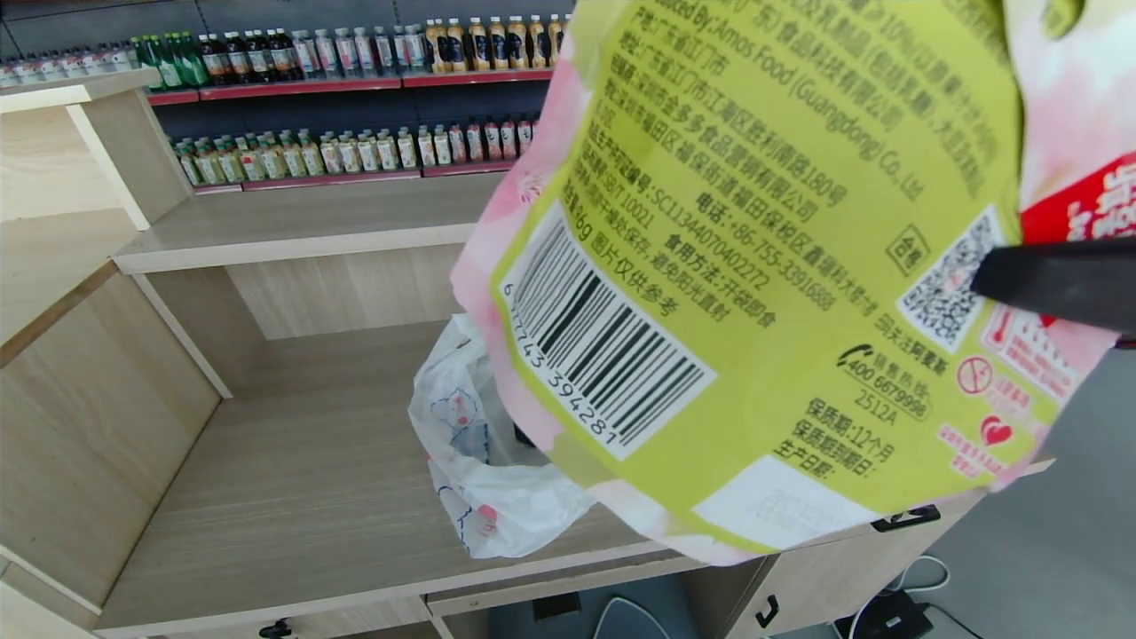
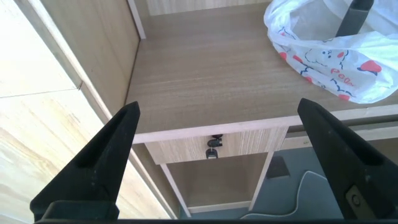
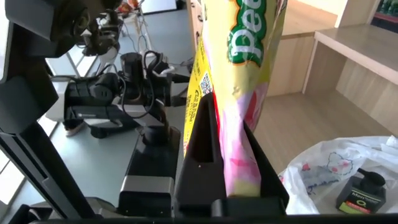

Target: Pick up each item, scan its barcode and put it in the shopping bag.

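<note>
The pale wooden counter [image 1: 302, 461] runs under everything. Held well above it, right up near the robot's head, is the task's thing: a glossy yellow-green and pink plastic snack pouch [image 1: 763, 266], tilted, with its barcode [image 1: 608, 342] turned toward the head camera.

The white plastic shopping bag with red and blue print [image 1: 470, 461] sits slumped near the counter's front edge, its mouth open. A small dark bottle with a black cap [image 3: 357, 193] is already inside it.

The right gripper [image 3: 225, 134] has its black fingers [image 1: 1056, 280] pinched on the pouch's side edge. The left gripper [image 2: 219, 111] hangs over the counter's front edge beside the bag, fingers spread wide and holding nothing.

From where I stand the pouch looks light and soft. Its slick film would crinkle and could slide out of a loose pinch, and it would flop if swung quickly. I'd say the flat sealed edge is the place to grip, since squeezing the puffed middle might crush what's inside.
</note>
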Motion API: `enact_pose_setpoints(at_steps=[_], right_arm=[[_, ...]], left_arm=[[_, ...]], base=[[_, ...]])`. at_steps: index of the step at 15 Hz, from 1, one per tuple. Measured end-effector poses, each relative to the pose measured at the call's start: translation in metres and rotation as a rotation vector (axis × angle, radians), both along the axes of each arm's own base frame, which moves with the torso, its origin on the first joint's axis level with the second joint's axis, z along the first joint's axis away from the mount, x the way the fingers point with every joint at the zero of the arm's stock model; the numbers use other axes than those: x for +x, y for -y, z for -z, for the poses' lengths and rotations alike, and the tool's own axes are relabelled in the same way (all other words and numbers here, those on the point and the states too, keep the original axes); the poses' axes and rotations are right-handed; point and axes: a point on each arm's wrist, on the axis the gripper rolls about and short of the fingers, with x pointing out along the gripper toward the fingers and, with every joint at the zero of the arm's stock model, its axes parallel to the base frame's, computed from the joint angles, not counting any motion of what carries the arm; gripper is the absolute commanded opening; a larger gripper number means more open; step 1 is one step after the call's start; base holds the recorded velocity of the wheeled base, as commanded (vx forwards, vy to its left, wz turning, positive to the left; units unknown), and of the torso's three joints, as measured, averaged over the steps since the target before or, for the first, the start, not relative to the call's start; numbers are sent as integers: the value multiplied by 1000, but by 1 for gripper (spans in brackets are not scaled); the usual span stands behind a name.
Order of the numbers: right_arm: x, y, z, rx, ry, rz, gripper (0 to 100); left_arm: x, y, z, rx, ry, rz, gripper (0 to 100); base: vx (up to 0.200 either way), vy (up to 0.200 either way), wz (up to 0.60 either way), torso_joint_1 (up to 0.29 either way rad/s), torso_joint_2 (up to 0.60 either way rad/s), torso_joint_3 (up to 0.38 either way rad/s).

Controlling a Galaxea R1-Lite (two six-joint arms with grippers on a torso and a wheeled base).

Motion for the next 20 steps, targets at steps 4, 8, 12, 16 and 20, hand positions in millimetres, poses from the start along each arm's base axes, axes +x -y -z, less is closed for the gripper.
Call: enact_pose_setpoints(at_steps=[4, 8, 12, 16, 20], right_arm=[[25, 16, 4, -14, 91, 258, 0], [53, 60, 18, -76, 224, 539, 0], [70, 116, 34, -119, 301, 823, 0], [88, 168, 51, -196, 314, 1036, 0], [96, 183, 66, -257, 229, 1071, 0]], left_arm=[[0, 0, 0, 0, 1, 0, 100], [0, 0, 0, 0, 0, 1, 100], [0, 0, 0, 0, 0, 0, 100], [0, 0, 0, 0, 0, 0, 100], [0, 0, 0, 0, 0, 1, 100]], base=[[0, 0, 0, 0, 0, 0], [0, 0, 0, 0, 0, 0], [0, 0, 0, 0, 0, 0], [0, 0, 0, 0, 0, 0], [0, 0, 0, 0, 0, 0]])
